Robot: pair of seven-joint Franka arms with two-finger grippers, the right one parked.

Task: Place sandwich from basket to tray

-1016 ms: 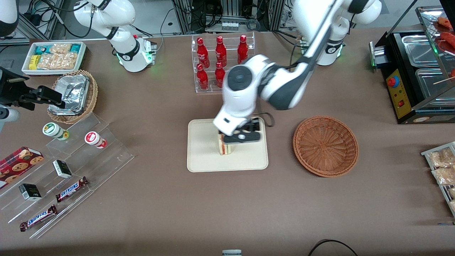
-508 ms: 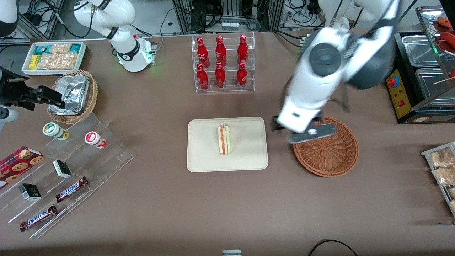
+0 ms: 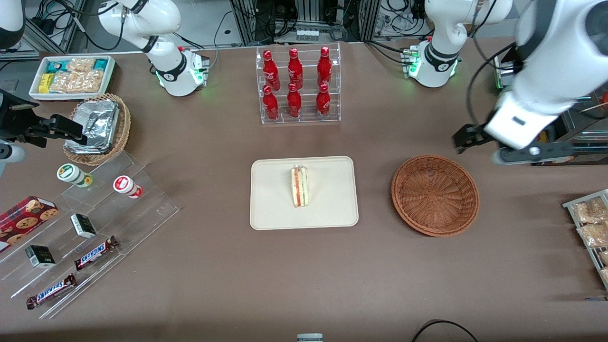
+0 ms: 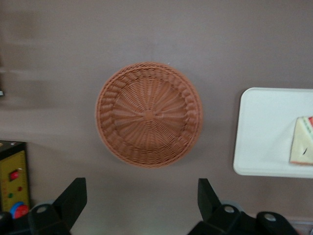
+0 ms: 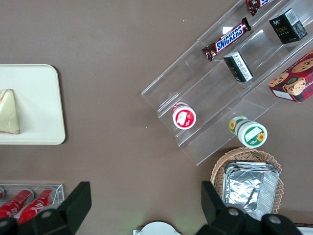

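Note:
The sandwich (image 3: 299, 186), a white wedge with red and green layers, stands on its edge in the middle of the cream tray (image 3: 332, 209). It also shows in the left wrist view as the sandwich (image 4: 302, 147) on the tray (image 4: 264, 132). The round reddish-brown basket (image 3: 435, 194) holds nothing, as the basket (image 4: 148, 114) confirms. My left gripper (image 3: 498, 147) hangs high above the table, a little farther from the front camera than the basket and toward the working arm's end. The gripper (image 4: 141, 188) is open with nothing between its fingers.
A clear rack of red bottles (image 3: 297, 85) stands farther back than the tray. A black appliance (image 3: 546, 123) is close beside my gripper. Snack packets (image 3: 589, 223) lie at the working arm's end. Acrylic steps with candy (image 3: 85, 223) and a tan foil basket (image 3: 97, 128) sit toward the parked arm's end.
My gripper let go of the sandwich on the tray, then swung away over the basket toward the working arm's end, rising. The sandwich stays standing on the tray.

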